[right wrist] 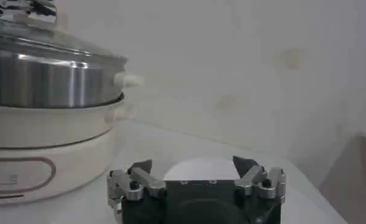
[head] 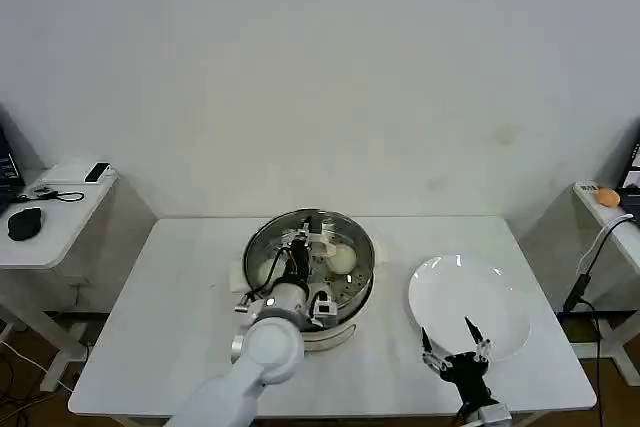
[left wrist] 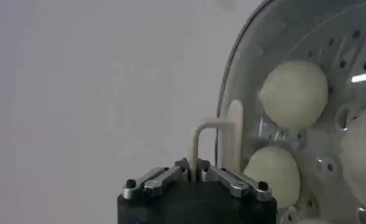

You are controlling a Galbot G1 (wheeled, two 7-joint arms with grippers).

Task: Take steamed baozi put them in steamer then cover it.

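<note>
Steamer (head: 310, 267) sits mid-table (head: 180, 287), cream base, shiny pot. Baozi (left wrist: 293, 92) inside on perforated tray, three clear from left wrist cam, maybe a fourth at the edge, hard to say. Left gripper (head: 297, 265) over pot, fingers pinched narrow on cream handle (left wrist: 206, 143) of glass lid (right wrist: 55, 42) resting on steamer rim. Right gripper (head: 455, 352) at 4 o'clock from steamer, fingers spread wide, holding nothing, over near edge of bare white plate (head: 500, 297).
</note>
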